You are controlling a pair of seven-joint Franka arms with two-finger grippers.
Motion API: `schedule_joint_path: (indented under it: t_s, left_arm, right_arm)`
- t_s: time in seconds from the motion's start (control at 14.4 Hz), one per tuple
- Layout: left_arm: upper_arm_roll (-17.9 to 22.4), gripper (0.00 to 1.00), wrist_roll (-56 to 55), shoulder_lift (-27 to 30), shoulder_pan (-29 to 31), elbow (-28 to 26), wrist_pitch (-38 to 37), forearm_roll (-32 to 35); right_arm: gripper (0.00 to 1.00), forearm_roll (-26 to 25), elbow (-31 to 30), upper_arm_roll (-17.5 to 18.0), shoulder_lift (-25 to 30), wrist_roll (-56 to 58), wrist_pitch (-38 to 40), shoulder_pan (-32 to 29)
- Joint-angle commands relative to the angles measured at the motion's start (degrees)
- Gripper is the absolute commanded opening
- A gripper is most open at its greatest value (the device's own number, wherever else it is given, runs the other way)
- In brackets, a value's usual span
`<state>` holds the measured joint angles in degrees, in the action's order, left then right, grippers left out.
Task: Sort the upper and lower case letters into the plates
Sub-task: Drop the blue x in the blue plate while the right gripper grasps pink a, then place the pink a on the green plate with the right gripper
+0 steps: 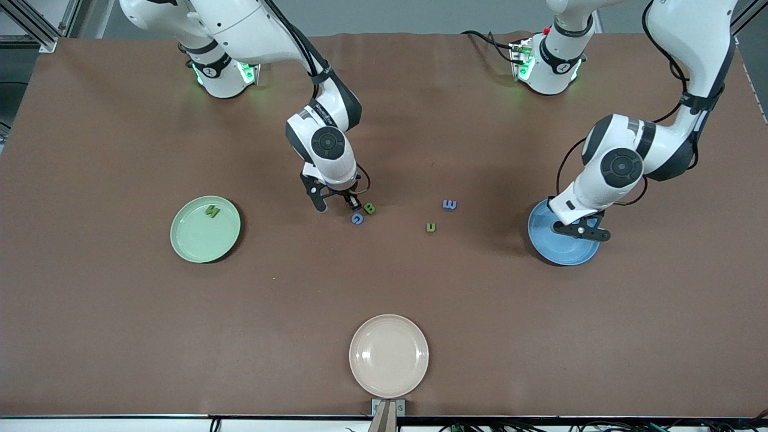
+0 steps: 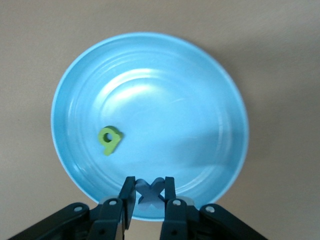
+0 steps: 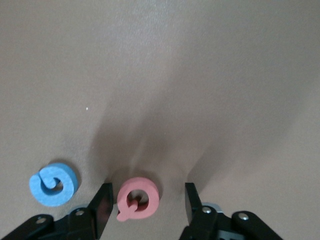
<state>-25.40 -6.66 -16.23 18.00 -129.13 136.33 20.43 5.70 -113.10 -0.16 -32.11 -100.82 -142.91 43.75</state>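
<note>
Right gripper (image 3: 145, 205) is down at the table by the blue G (image 1: 357, 219) and green B (image 1: 370, 208), fingers spread either side of a red Q (image 3: 138, 199); best to keep it centred while they close, so it doesn't skid; left gripper (image 2: 150, 197) hangs over the blue plate (image 2: 200, 75) pinching a blue x (image 2: 150, 192), green g (image 2: 109, 139) already in there; green plate (image 1: 186, 243) has one letter.

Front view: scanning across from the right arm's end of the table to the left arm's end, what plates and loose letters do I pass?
Pale green plate holding a green letter → blue G → green B → cream plate → green U → blue E → blue plate.
</note>
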Motion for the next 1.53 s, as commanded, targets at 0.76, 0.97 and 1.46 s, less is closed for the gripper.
schedule_joint_path:
  t_s: [0.76, 0.97, 1.46]
  left_arm:
    - [-0.35, 0.04, 3.23, -6.09, 5.90, -1.47, 7.98, 8.75]
    - [-0.43, 0.49, 3.85, -5.56, 5.82, -0.86, 7.98, 8.84]
    - [-9.21, 1.00, 3.06, -3.54, 5.64, 3.97, -0.70, 7.88]
  right_arm:
    - [0.00, -0.33, -1.41, -1.07, 3.80, 10.27, 4.47, -4.80]
    - [0.00, -0.42, -8.95, -1.15, 11.34, 23.08, 4.83, -11.12]
    - [0.00, -3.14, -20.92, -1.24, 22.96, 50.34, 4.83, -27.81]
